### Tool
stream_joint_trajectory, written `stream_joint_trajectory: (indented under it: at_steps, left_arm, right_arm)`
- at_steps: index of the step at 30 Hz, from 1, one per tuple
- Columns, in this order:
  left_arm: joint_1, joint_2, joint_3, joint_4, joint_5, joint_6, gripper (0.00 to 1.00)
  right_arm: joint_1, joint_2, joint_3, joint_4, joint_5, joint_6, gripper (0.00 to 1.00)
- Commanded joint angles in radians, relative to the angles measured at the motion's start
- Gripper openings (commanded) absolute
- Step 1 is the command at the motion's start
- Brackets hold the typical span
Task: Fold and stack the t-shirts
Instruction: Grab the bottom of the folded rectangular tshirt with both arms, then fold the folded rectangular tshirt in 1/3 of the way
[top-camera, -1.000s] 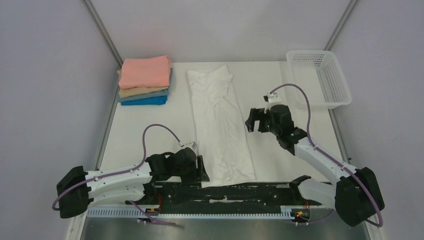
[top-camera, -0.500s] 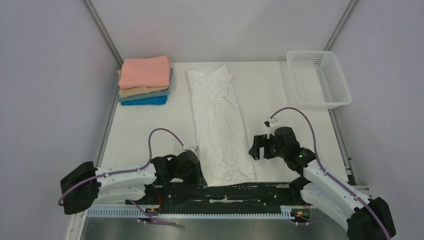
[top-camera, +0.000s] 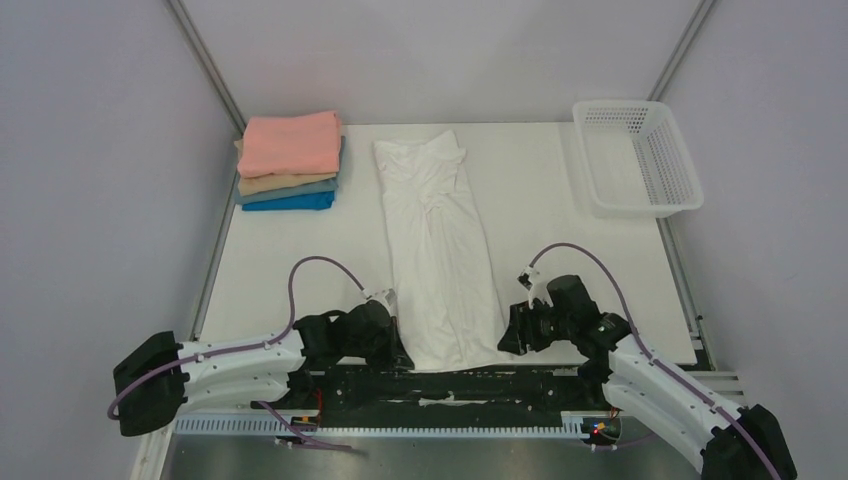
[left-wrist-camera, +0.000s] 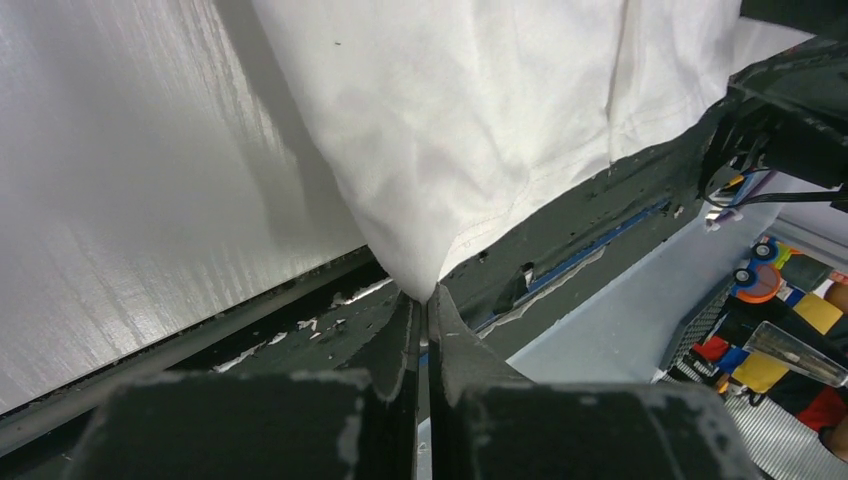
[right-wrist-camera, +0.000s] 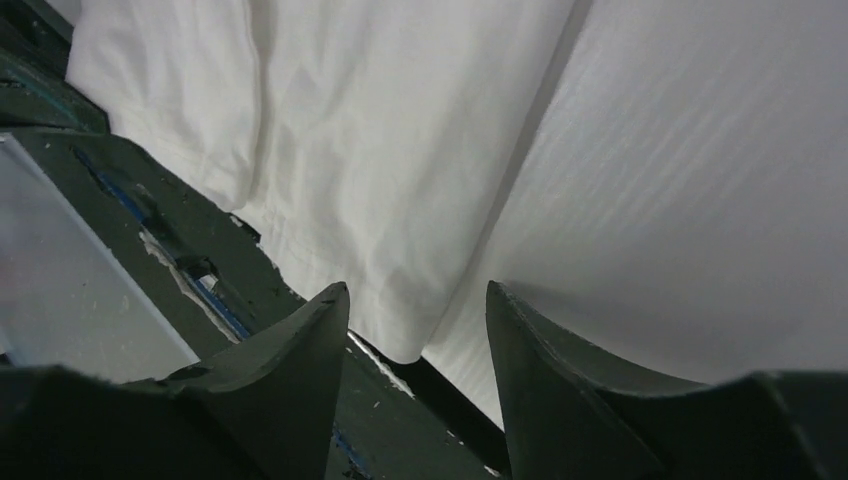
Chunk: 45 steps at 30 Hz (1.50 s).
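At the far left corner of the white worktop (top-camera: 560, 200) sits a stack of folded cloth t-shirts (top-camera: 288, 165), salmon pink on top, then tan, grey-blue and bright blue, well apart from both tools; the left tool (left-wrist-camera: 422, 295) is clamped tight on the near left corner of the plain white cloth t-shirt (top-camera: 440, 250), the cloth drawn to a point between its dark fingers (left-wrist-camera: 460, 340); this shirt lies down the middle of the worktop as a long narrow strip, its long axis running near to far, the neck and sleeves pointing away from the arms and the hem at the near edge, beside the black base plate (top-camera: 500, 385); the right tool (right-wrist-camera: 418, 290) has its jaws apart, straddling the near right corner of the hem, which lies in the gap between them, not pinched; a white plastic mesh basket (top-camera: 640, 155) stands at the far right corner
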<state>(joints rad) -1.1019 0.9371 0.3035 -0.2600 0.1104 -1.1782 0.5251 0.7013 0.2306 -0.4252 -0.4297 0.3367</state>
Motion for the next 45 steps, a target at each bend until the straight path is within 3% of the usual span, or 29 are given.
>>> stream_joint_trajectory:
  at_steps: [1,7,11,13,14,19,23,28,32,36,45]
  left_arm:
    - [-0.005,-0.038,0.000,-0.022,-0.024,-0.032,0.02]
    - [-0.006,-0.064,-0.022,-0.020,-0.031,-0.053,0.02]
    - [-0.005,-0.066,-0.013,-0.010,-0.026,-0.046,0.02]
    - [-0.004,-0.069,-0.002,-0.013,-0.018,-0.031,0.02]
    - [-0.005,-0.075,0.000,-0.014,-0.019,-0.026,0.02]
    - [0.001,-0.088,0.044,0.000,-0.063,0.019,0.02]
    - [0.033,-0.059,0.146,-0.052,-0.126,0.093,0.02]
    - [0.173,0.005,0.216,-0.006,-0.117,0.150,0.02]
    - [0.328,0.083,0.249,0.082,0.000,0.192,0.02]
    - [0.436,0.155,0.312,0.088,0.032,0.231,0.02]
    - [0.586,0.330,0.482,0.113,0.053,0.312,0.02]
  right_arm:
    - [0.045,0.049,-0.064,0.025,-0.109,0.065,0.54]
    - [0.076,0.071,-0.035,-0.089,-0.024,0.031,0.41]
    - [0.081,0.071,-0.054,-0.040,-0.021,0.048,0.19]
    - [0.084,0.063,-0.054,-0.001,-0.051,0.061,0.01]
    - [0.085,0.056,-0.049,0.010,-0.059,0.061,0.00]
    - [0.086,0.037,0.031,0.067,-0.024,0.068,0.00]
    - [0.086,0.025,0.064,0.209,0.005,0.120,0.00]
    - [0.086,0.077,0.104,0.338,0.088,0.151,0.00]
    - [0.085,0.115,0.144,0.480,0.203,0.170,0.00]
    - [0.085,0.217,0.225,0.574,0.275,0.146,0.00]
    - [0.061,0.475,0.436,0.656,0.424,0.064,0.00]
